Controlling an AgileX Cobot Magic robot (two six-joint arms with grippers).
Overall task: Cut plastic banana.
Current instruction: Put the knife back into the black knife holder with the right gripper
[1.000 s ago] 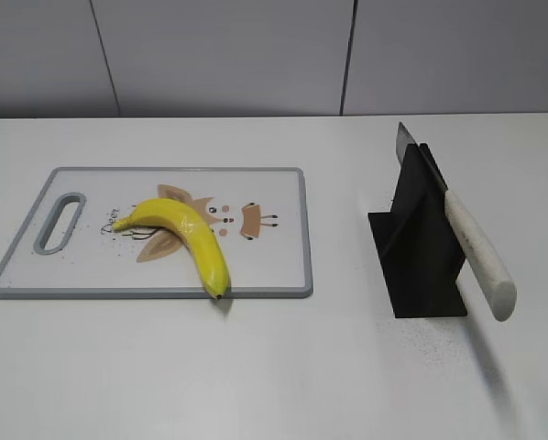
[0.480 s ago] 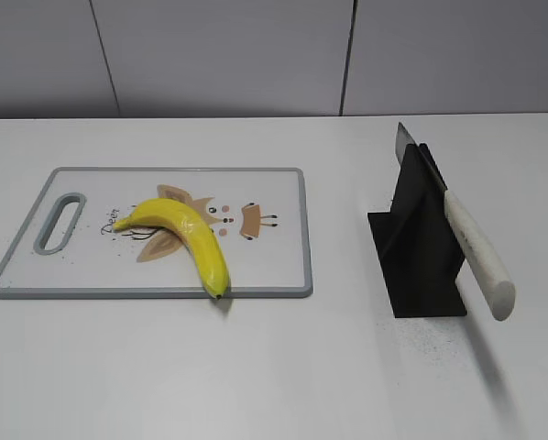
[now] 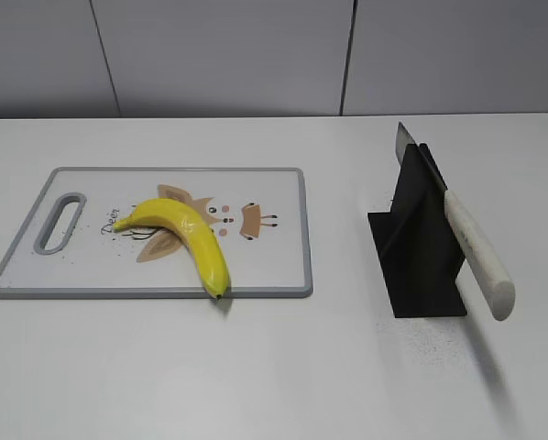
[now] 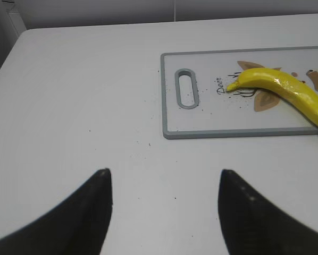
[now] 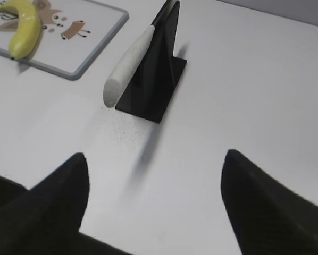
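Note:
The plastic banana [image 3: 184, 235], glossy yellow with a dark tip, lies on a white cutting board [image 3: 274, 266] at the left; its tip overhangs the board's front edge. It also shows in the left wrist view [image 4: 286, 93] and the right wrist view [image 5: 23, 27]. A white-handled knife [image 3: 476, 252] rests slanted in a black stand [image 3: 421, 261], handle toward the front. My left gripper [image 4: 163, 175] is open and empty over bare table, in front of the board. My right gripper [image 5: 155, 155] is open and empty, in front of the stand. Neither gripper shows in the exterior view.
The cutting board [image 4: 201, 119] has a grey rim and a handle slot [image 3: 59, 223] at its left end. The knife stand [image 5: 153, 74] stands right of the board. A grey wall runs behind the white table.
A dark object at the right edge of the exterior view one second ago has gone out of view. The banana, board and knife have not moved.

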